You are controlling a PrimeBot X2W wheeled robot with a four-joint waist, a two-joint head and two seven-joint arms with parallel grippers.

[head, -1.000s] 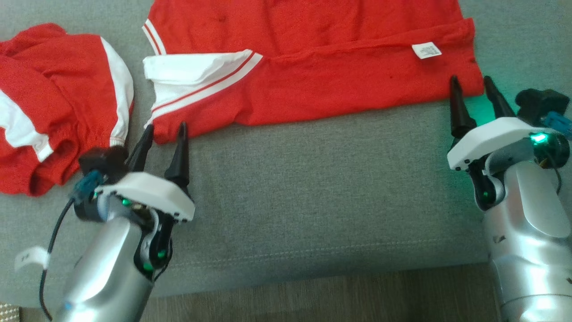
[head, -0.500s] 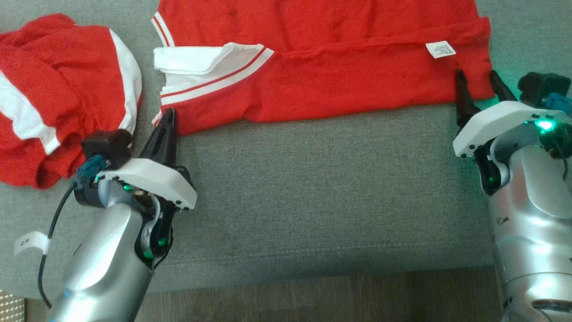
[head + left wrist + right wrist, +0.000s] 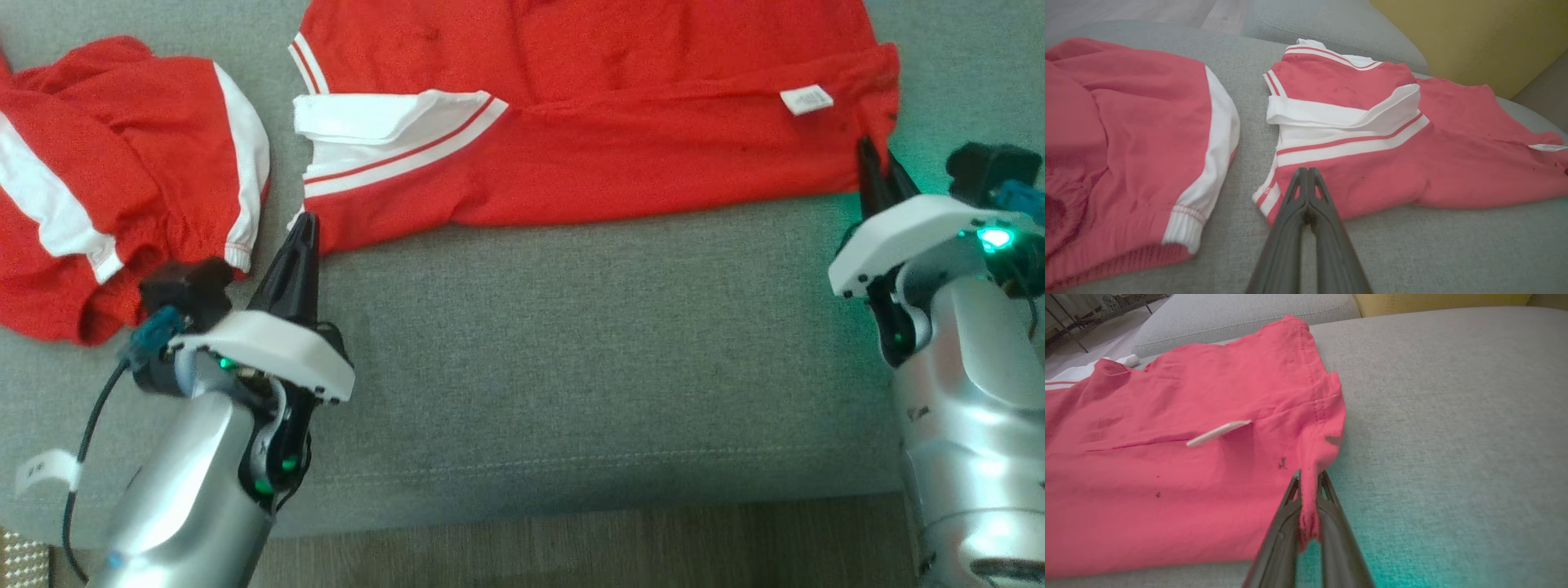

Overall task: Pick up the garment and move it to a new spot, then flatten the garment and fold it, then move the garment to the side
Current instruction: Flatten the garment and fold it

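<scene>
The garment (image 3: 612, 147) is a red top with white striped trim, lying folded in a long band across the grey sofa cushion (image 3: 571, 367). It also shows in the left wrist view (image 3: 1372, 175) and the right wrist view (image 3: 1167, 477). My left gripper (image 3: 304, 222) is shut, its tips (image 3: 1306, 169) resting at the garment's near left corner. I cannot tell whether cloth is pinched there. My right gripper (image 3: 872, 151) is shut on the garment's near right hem corner, and a fold of red cloth sits between its fingers (image 3: 1308, 473).
A second red and white garment (image 3: 106, 188) lies bunched at the left, close to my left arm. A white label (image 3: 807, 100) sticks up near the right hem. The cushion's front edge and wooden floor (image 3: 571, 547) are below. A yellow backrest (image 3: 1474, 36) rises behind.
Both grippers have gone from open to shut, the left first at the left corner, then the right on the right hem corner, which now puckers. The head camera has shifted slightly.
</scene>
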